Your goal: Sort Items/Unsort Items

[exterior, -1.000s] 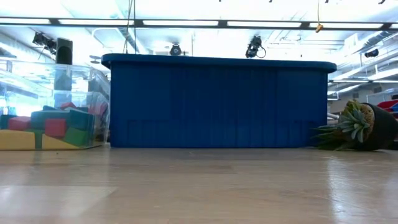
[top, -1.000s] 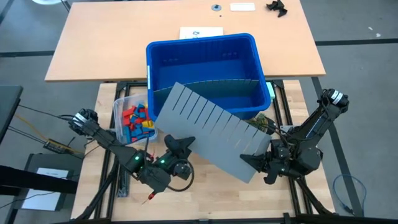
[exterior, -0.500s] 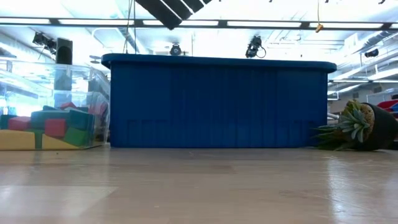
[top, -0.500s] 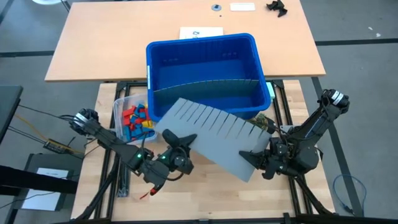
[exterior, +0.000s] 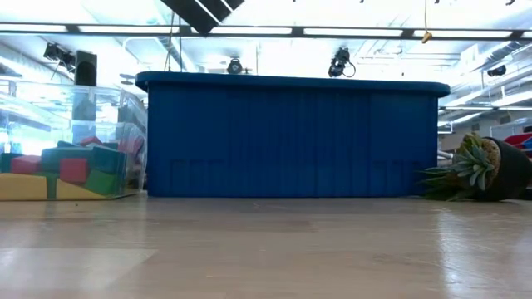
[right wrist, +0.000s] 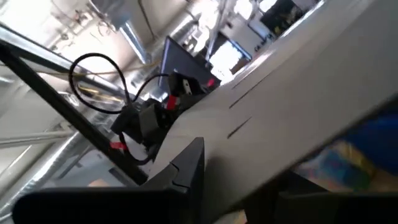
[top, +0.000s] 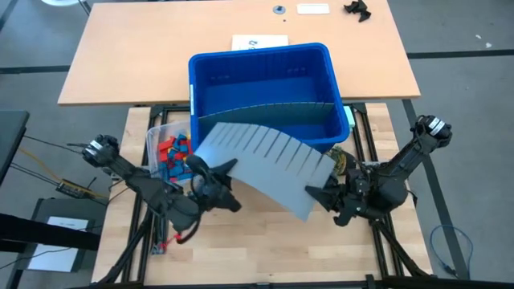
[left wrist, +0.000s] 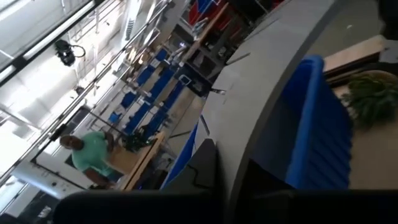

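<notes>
With the left gripper (top: 218, 178) pinching the grey slotted divider sheet (top: 261, 165) and the right gripper (top: 320, 195) loosening, the bowed sheet may spring free onto the clear tub (top: 154, 138) of coloured toy blocks (top: 175, 153).

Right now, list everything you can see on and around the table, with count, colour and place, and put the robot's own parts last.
Bin: one, large, blue, table centre.
Divider sheet in bin: one, grey, upright across the bin.
Slotted divider sheet: one, grey, bowed, held above the table in front of the bin.
Clear tub: one, left of the bin.
Toy blocks: many, red, yellow, blue, green, in the tub.
Potted plant: one, green, on its side right of the bin.
Papers: two, white, far table.
Person: one, green top, in the room behind.
Left pincer: shut on the sheet's left end.
Right pincer: at the sheet's right end.
</notes>
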Tool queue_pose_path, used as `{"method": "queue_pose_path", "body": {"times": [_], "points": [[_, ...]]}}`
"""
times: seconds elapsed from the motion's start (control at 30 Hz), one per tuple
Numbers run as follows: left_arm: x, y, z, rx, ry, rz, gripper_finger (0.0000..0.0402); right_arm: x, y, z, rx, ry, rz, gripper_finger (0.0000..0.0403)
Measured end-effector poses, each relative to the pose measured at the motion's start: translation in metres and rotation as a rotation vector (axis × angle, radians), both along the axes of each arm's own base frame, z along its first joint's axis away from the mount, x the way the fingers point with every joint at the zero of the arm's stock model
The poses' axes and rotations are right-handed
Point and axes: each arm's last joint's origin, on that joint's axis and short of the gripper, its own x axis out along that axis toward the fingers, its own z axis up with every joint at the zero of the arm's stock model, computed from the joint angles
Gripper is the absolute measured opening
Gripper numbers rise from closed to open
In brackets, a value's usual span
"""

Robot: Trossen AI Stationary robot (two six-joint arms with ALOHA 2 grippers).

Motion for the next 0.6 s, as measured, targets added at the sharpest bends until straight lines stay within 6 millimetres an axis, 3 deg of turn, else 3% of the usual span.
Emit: {"method": "queue_pose_path", "body": {"times": [0.27,0.4,0.6], "points": [[-0.026,0.024,0.023,-0.016,-0.026,0.07,0.0016,0.011,-0.019,0.01,-0.248,-0.057,-0.061,0.0086],[-0.047,0.043,0.039,-0.04,-0.067,0.179,0.0013,0.02,-0.028,0.007,-0.493,0.046,-0.185,0.0094],[-0.063,0.066,0.052,-0.045,-0.073,0.119,0.0013,0.035,-0.054,0.004,-0.919,0.295,-0.437,0.0128]]}}
